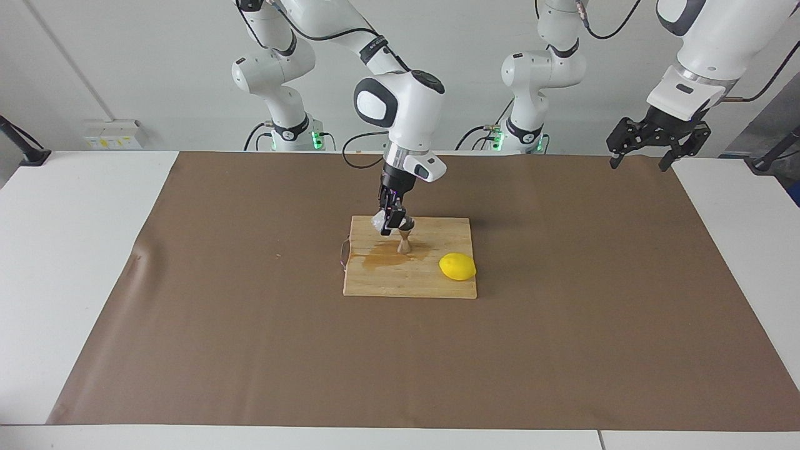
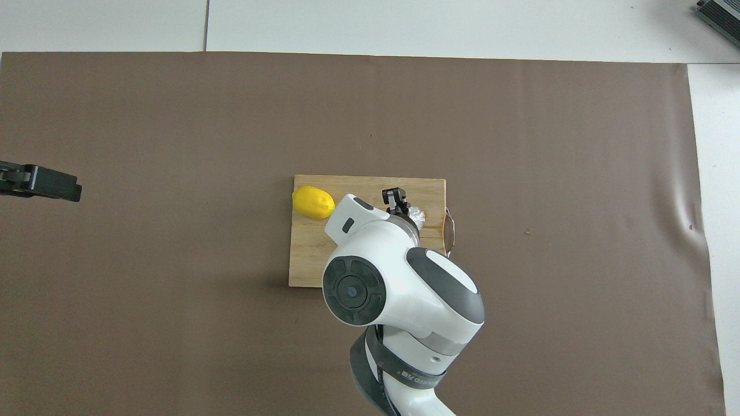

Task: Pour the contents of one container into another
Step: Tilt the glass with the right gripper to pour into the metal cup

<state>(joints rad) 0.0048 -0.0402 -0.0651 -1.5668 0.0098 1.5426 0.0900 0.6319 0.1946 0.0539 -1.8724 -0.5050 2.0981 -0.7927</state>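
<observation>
Light: I get bright, even room light from above | Shadows: soft, one on the brown paper table cover [image 1: 562, 312] just beside the right gripper [image 1: 391, 224] | Glare: none I can see | Focus: both views sharp, edges undistorted

The right gripper [image 1: 389, 223] hung low over the middle of the table, wrist tipped a bit sideways, black fingers clamped shut on something small. The left gripper [image 1: 645, 150] just waited up high over its own end of the table, jaws spread wide, holding nothing.
</observation>
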